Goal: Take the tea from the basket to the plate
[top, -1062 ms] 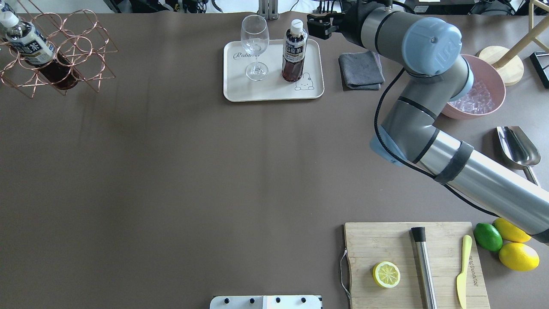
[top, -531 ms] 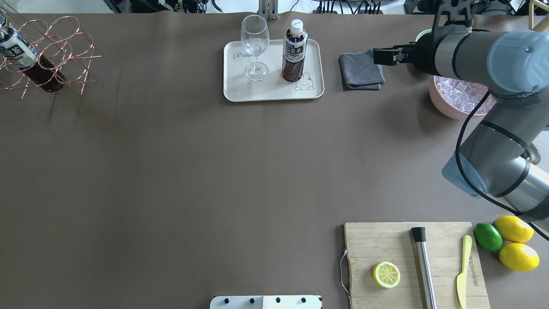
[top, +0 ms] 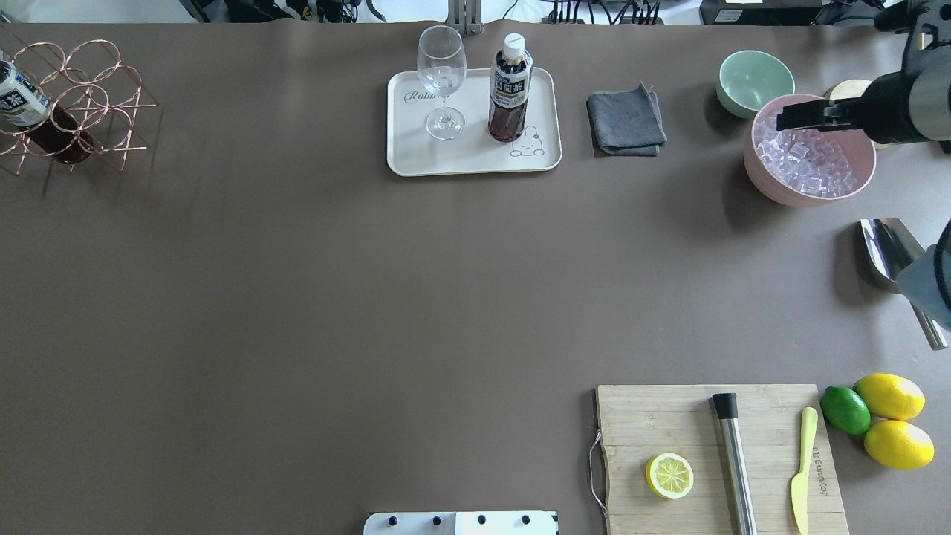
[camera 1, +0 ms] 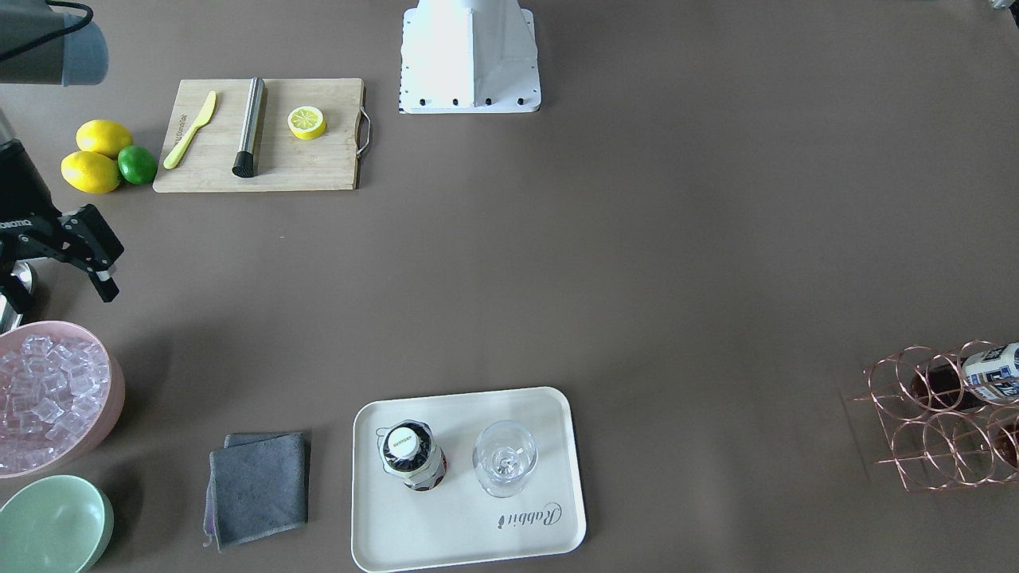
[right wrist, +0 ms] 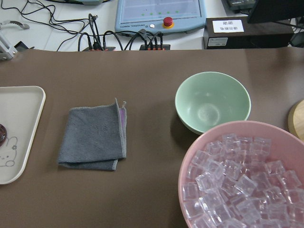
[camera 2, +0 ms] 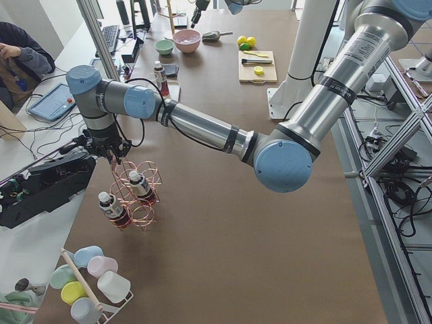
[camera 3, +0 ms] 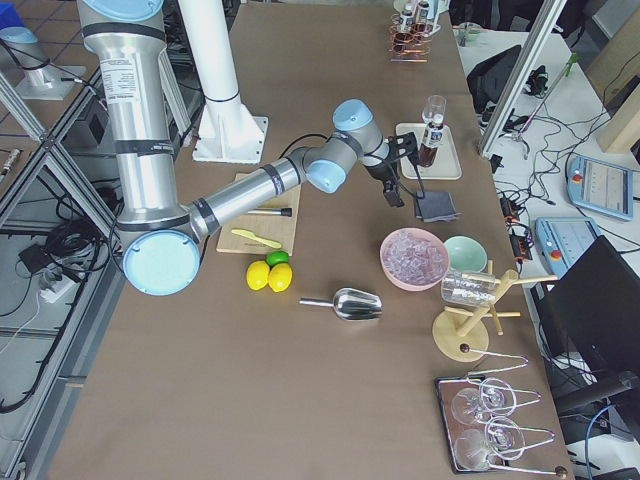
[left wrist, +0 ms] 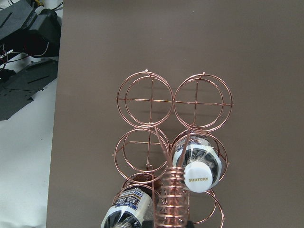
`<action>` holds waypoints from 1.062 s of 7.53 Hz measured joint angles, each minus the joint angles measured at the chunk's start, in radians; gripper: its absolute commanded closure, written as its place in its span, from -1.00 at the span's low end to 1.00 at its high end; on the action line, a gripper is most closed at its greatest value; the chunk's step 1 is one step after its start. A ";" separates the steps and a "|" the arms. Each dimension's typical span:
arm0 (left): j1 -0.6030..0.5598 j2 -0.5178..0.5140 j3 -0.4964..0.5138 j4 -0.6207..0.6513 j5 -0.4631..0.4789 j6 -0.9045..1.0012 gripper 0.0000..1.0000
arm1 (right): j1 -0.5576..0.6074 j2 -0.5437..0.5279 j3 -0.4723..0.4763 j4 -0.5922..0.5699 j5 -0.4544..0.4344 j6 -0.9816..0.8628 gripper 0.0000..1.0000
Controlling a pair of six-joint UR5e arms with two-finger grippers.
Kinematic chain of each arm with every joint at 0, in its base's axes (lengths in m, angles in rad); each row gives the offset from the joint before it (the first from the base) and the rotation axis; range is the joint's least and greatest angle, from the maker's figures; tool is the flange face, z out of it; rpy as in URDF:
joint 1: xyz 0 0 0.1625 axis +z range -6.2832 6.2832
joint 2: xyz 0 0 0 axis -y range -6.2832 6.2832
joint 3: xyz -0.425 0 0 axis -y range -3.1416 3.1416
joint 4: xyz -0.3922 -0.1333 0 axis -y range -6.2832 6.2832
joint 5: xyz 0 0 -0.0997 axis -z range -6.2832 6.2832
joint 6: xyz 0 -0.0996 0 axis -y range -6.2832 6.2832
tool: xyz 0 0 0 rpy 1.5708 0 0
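Far left of the counter [top: 297, 297]: copper wire basket [left wrist: 174, 187] with two bottles in its ring cells. The capped bottle [left wrist: 196, 167] has its white cap toward the wrist camera. The second bottle [left wrist: 129, 211] is cut off by the lower edge of that view. The left gripper [camera 2: 111, 156] is closed on the basket's coiled handle, holding the basket.

Centre, far side: cream plate [top: 475, 157]. On it a wine glass [top: 442, 82], then the tea [top: 510, 93], upright, just beside the glass and not touching it. Its base is next to the rabbit drawing [top: 527, 143].

Right of the plate: folded grey cloth [top: 625, 122], green bowl [top: 754, 80], pink bowl [top: 767, 186] of ice cubes. The right gripper [top: 786, 119] hovers over the pink bowl, fingers spread, holding nothing, well apart from the plate.
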 measured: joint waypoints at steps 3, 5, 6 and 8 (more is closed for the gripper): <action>0.004 0.033 0.000 -0.055 0.002 0.013 1.00 | 0.205 -0.142 0.039 -0.133 0.215 -0.139 -1.00; 0.005 0.046 -0.006 -0.069 0.001 0.019 1.00 | 0.365 -0.294 0.011 -0.169 0.298 -0.376 -1.00; 0.005 0.050 -0.009 -0.070 0.000 0.019 1.00 | 0.429 -0.342 -0.025 -0.179 0.331 -0.513 -1.00; 0.006 0.065 -0.016 -0.072 -0.001 0.019 0.40 | 0.504 -0.359 -0.089 -0.290 0.431 -0.720 -1.00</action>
